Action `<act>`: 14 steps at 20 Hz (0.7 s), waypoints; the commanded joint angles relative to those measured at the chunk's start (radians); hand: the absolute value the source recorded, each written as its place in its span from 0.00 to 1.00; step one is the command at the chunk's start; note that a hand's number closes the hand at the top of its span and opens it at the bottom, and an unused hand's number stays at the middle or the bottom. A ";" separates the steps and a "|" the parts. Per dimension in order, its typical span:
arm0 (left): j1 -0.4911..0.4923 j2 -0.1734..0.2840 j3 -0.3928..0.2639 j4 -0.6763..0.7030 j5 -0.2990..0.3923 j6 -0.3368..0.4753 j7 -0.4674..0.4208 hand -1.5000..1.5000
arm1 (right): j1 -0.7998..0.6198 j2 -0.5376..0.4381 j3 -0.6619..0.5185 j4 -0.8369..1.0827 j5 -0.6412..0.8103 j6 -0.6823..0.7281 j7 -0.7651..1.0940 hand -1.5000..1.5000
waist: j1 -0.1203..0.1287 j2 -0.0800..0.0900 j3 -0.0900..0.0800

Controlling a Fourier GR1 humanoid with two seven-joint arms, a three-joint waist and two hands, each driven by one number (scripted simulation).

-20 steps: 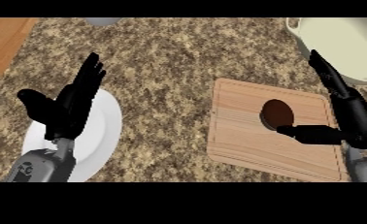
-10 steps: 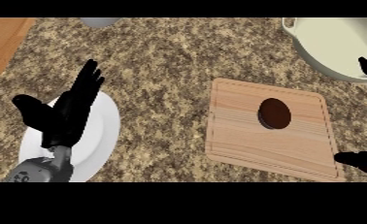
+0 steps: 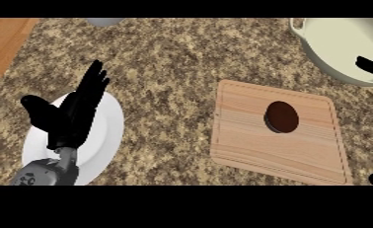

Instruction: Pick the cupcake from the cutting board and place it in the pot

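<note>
The cutting board lies on the tabletop to my right, the cupcake on it. Behind it, at the far right corner, sits the pot. At my left lies a plate — my left robot hand above it.

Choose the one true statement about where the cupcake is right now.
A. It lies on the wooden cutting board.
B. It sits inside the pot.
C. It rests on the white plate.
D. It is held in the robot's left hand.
A: the dark cupcake lies on the cutting board, apart from the pot at upper right; the left hand rests open over the plate, holding nothing.
</note>
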 commanded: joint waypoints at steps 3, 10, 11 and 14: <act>-0.060 -0.018 0.033 0.051 0.011 -0.043 0.007 0.50 | -0.149 0.044 0.124 0.035 0.005 0.059 0.254 0.00 | 0.013 0.005 0.001; -0.025 -0.033 0.035 -0.012 -0.045 -0.037 0.032 0.50 | -0.225 0.147 0.178 0.154 0.070 0.141 0.309 0.00 | 0.010 0.003 0.002; -0.020 -0.058 0.027 0.011 -0.044 -0.047 0.008 0.50 | -0.247 0.157 0.185 0.128 0.070 0.161 0.365 0.00 | 0.007 0.003 0.001; 0.010 -0.040 0.058 -0.010 -0.034 -0.061 0.029 0.50 | -0.113 0.128 0.174 0.049 0.135 0.198 0.325 0.00 | -0.004 0.000 0.002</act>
